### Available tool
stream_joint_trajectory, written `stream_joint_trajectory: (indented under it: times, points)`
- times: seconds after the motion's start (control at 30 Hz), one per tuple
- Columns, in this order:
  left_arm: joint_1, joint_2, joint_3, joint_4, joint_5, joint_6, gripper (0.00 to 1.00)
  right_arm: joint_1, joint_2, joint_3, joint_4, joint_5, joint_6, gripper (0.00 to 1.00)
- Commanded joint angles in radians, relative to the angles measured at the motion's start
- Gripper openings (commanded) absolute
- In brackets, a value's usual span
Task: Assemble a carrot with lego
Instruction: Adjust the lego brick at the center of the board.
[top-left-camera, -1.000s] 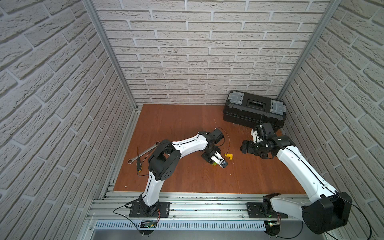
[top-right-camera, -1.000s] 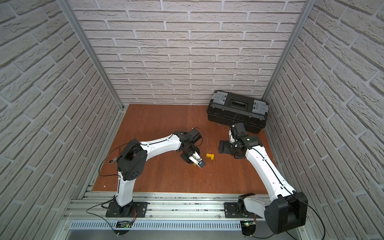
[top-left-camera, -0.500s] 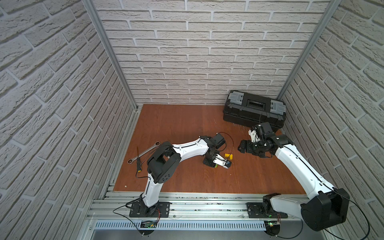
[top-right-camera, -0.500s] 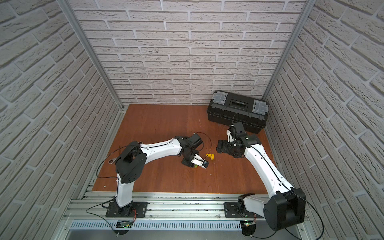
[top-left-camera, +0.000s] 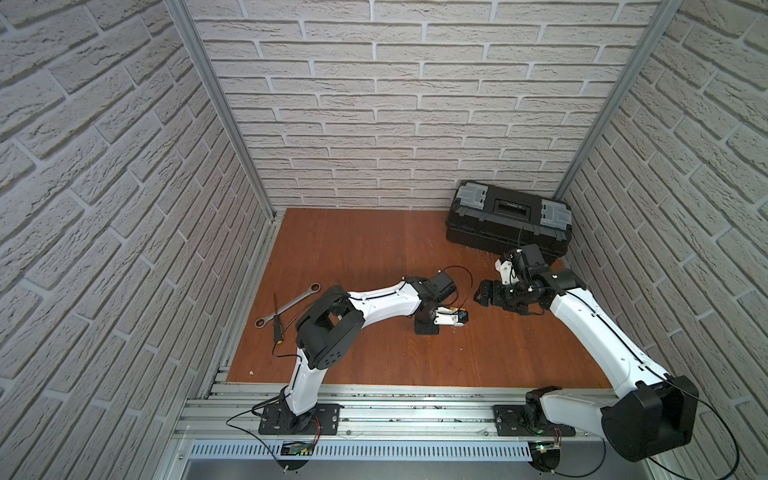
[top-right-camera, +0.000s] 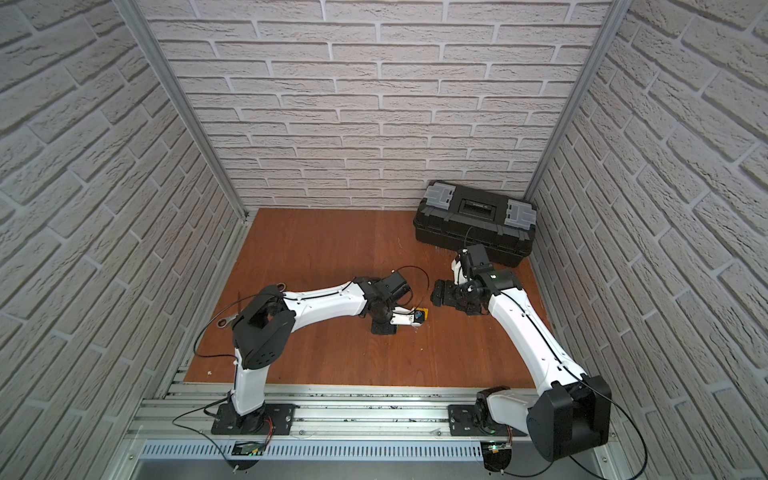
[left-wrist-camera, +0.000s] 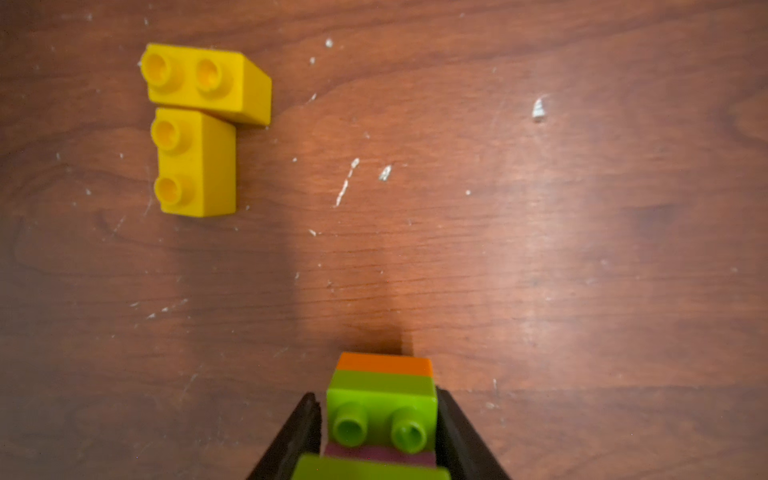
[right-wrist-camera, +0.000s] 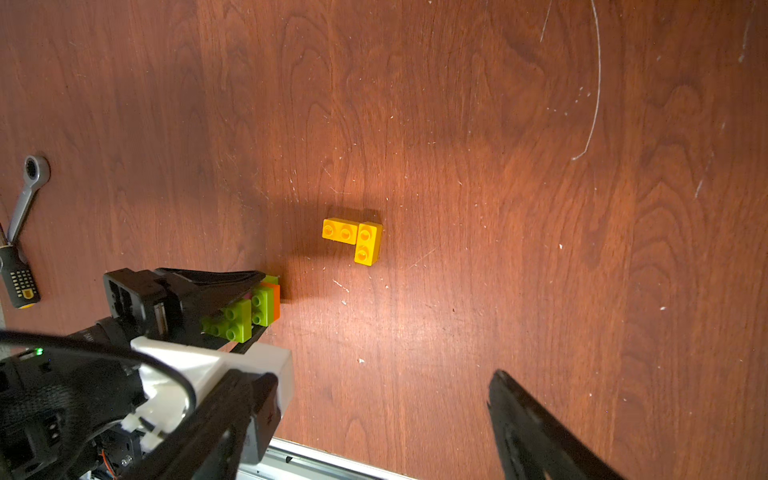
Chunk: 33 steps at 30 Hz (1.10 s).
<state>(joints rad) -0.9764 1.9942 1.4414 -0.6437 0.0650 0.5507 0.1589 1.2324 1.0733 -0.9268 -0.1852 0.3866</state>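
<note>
My left gripper (left-wrist-camera: 378, 399) is shut on the carrot (left-wrist-camera: 381, 409), a stack of lime green, pink and orange lego held low over the table, orange end outward. In the right wrist view the carrot (right-wrist-camera: 249, 311) sticks out of the left gripper (right-wrist-camera: 259, 291). Two yellow lego bricks (left-wrist-camera: 195, 124) lie loose on the wood in an L, touching each other, a short way from the stack; the right wrist view shows these yellow bricks (right-wrist-camera: 353, 239) too. My right gripper (right-wrist-camera: 386, 415) hangs open and empty above the table; in a top view the right gripper (top-left-camera: 484, 293) points toward the left gripper (top-left-camera: 459, 320).
A black toolbox (top-left-camera: 507, 220) stands at the back right corner. A metal wrench (top-left-camera: 291, 307) and a black-handled screwdriver (top-left-camera: 276, 326) lie by the left wall. Brick walls close in three sides; a metal rail (top-left-camera: 415, 411) runs along the front.
My left gripper has turned almost in place with the stack and now sits close beside the yellow bricks. The right gripper has shifted slightly left and stayed open.
</note>
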Motion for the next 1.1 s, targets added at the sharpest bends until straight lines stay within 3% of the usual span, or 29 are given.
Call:
stream_joint_trajectory:
  times: [0.0, 0.17, 0.33, 0.43, 0.77, 1.07]
  points:
    - [-0.003, -0.026, -0.031, 0.025, -0.044, -0.08, 0.47, -0.004, -0.009, 0.016, -0.007, -0.017, -0.006, 0.9]
    - [0.003, -0.03, -0.033, 0.035, -0.061, -0.13, 0.53, -0.004, -0.012, 0.017, -0.017, -0.023, -0.011, 0.9]
    - [0.015, -0.057, -0.039, 0.071, -0.076, -0.175, 0.75, -0.004, -0.017, 0.02, -0.031, -0.018, -0.011, 0.9]
    - [0.015, -0.093, -0.067, 0.122, -0.09, -0.173, 0.98, -0.004, -0.018, 0.028, -0.043, -0.007, -0.011, 0.91]
    - [0.009, -0.226, -0.134, 0.144, -0.102, -0.177, 0.98, -0.004, -0.004, 0.063, -0.084, -0.01, -0.031, 0.93]
    - [-0.011, -0.555, -0.286, 0.204, -0.157, -0.289, 0.98, -0.004, 0.05, 0.097, -0.098, -0.029, -0.057, 0.87]
